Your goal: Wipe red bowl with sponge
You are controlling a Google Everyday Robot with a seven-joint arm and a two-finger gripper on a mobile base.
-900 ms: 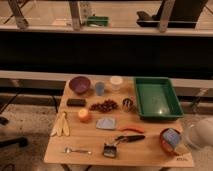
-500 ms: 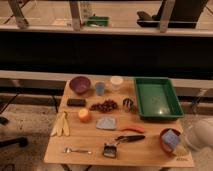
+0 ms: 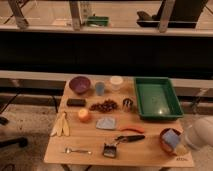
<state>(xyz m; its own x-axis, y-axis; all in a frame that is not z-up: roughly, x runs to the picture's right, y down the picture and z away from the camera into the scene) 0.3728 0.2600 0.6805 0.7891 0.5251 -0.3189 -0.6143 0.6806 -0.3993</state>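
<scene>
While tilted inside red bowl (image 3: pixel 167 143) at front right corner of table (image 3: pixel 90 152): sponge (image 3: pixel 171 138), light blue, yellowish side low. Clamped on it, as far as contact shows: closed gripper (image 3: pixel 181 146), at end of white arm (image 3: pixel 201 136) at right edge. Judged mid-task: sponge in bowl, rubbing round and withdrawal outstanding. Further off: green tray (image 3: pixel 155 97), purple bowl (image 3: pixel 80 84). Small dark marking (image 3: pixel 181 159) by table's corner, unreadable.

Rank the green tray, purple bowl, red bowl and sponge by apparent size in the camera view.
1. green tray
2. purple bowl and red bowl: they look alike; the red one sits nearer the camera, so no ranking.
3. sponge, inside the red bowl.
The gripper, shut, is at that bowl's right edge.
</scene>
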